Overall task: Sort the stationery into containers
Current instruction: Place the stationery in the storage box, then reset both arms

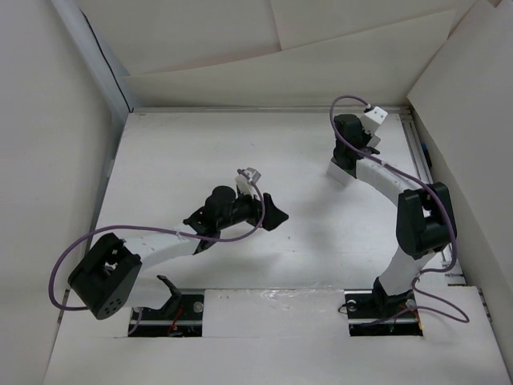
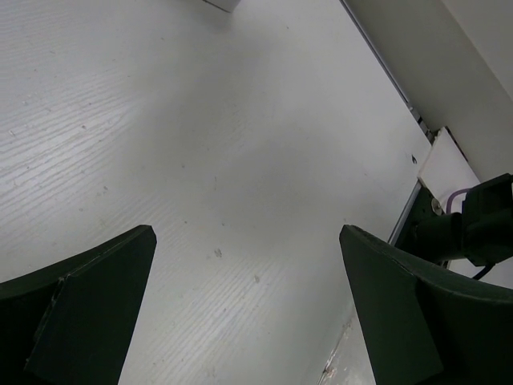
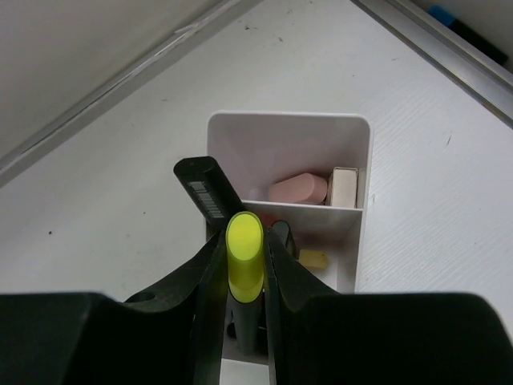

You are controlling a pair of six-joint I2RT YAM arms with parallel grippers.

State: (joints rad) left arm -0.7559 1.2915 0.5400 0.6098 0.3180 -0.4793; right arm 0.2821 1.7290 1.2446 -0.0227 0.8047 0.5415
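Observation:
My right gripper (image 3: pixel 243 241) is shut on a highlighter with a yellow cap (image 3: pixel 244 261), cap toward the camera and black body pointing down into the white divided tray (image 3: pixel 353 132). A black marker with a barcode label (image 3: pixel 207 192) leans out of the tray's near compartment, just left of my fingers. The far compartment holds a pink eraser (image 3: pixel 298 189) and a white block (image 3: pixel 343 187). A small yellow piece (image 3: pixel 314 258) lies in the near compartment. From above, the tray (image 1: pixel 337 176) is mostly hidden under my right wrist. My left gripper (image 2: pixel 248 237) hangs open over bare table.
White board walls close in the table on the left, back and right. A metal rail (image 3: pixel 449 48) runs along the right edge, with a blue object (image 3: pixel 439 14) beyond it. The right arm's base (image 2: pixel 473 228) shows in the left wrist view.

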